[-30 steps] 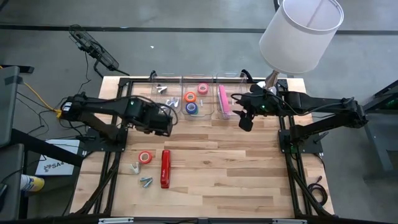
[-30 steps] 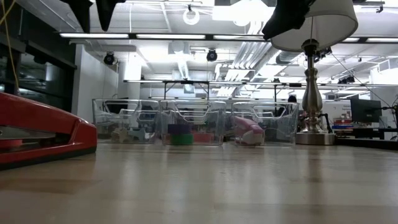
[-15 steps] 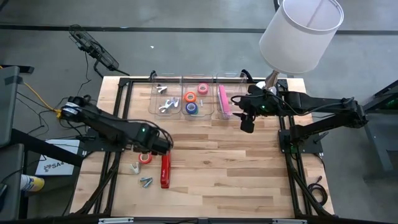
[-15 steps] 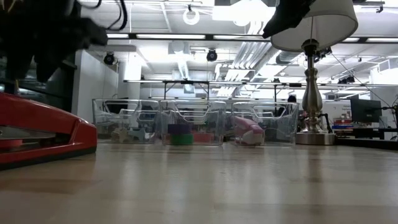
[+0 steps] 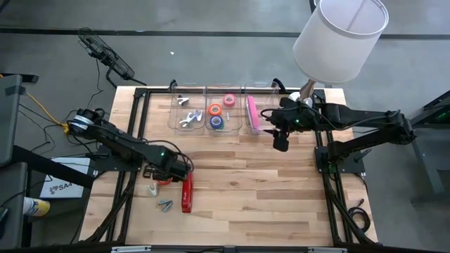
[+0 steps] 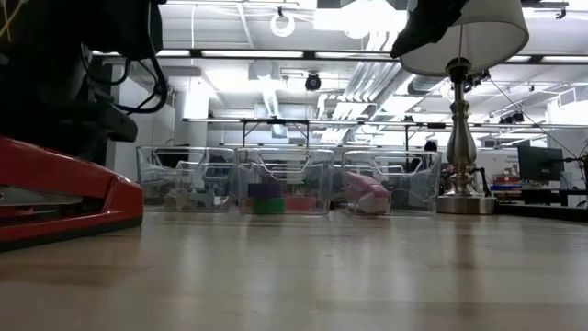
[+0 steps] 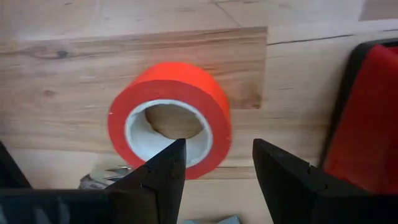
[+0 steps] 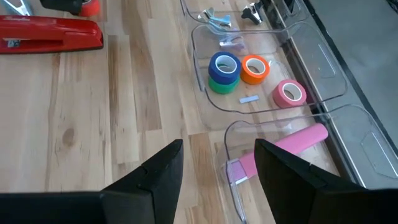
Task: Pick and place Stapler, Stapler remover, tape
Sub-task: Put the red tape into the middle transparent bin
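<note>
The open left pincer [image 7: 214,177] straddles the red tape roll's [image 7: 169,118] wall; closing off-centre could nudge it against the neighbouring red stapler [image 7: 367,118]. The right pincer [image 8: 217,171], also open, hovers by the bins.

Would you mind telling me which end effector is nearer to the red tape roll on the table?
Left. The left end effector hovers open directly over the red tape roll; the right end effector is far off beside the bins.

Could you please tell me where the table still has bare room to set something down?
The widest bare wood runs from the red stapler rightward to the table edge, in front of the three clear bins. It is crowded at front left: the left gripper hovers over the red tape roll, with staple removers beside the stapler. The right gripper hangs near the pink stapler's bin.
</note>
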Available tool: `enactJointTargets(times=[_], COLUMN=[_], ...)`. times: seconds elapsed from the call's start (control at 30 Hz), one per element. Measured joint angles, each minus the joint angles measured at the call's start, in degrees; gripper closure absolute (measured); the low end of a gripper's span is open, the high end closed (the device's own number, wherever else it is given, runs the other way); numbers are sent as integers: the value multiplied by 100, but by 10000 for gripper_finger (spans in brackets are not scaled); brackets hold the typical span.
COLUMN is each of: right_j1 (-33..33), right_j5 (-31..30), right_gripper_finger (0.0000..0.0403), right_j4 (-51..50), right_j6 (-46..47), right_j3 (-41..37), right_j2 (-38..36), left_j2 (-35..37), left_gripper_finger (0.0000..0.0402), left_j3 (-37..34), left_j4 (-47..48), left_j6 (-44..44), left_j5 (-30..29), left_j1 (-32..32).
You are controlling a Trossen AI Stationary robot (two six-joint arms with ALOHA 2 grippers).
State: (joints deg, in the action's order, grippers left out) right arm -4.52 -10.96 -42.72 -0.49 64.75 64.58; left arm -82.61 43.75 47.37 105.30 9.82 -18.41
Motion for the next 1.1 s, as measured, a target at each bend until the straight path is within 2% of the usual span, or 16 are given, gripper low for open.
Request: enactJointTargets(times=[0.33,0.73,0.87,1.0,1.1], right_j1=[-1,1,0,1,1], right_j5=[2,0,0,0,0], right_gripper_finger=[214,214,214,214,214], right_j4=[-13,-25,-84,-98,-100], right_j6=[0,0,0,-2,-55], right_j3=[0,0,0,0,0], right_j2=[0,0,0,0,0], left_j2=[0,0,0,0,0], left_gripper_finger=[230,341,365,362,337], left_j3=[-45,-47,-42,-42,-42], left_j4=[-58,-87,-87,-92,-90], left_j6=[-41,-153,-153,-153,-153], left_j5=[-18,-142,-138,-165,-227], left_j1=[0,0,0,0,0])
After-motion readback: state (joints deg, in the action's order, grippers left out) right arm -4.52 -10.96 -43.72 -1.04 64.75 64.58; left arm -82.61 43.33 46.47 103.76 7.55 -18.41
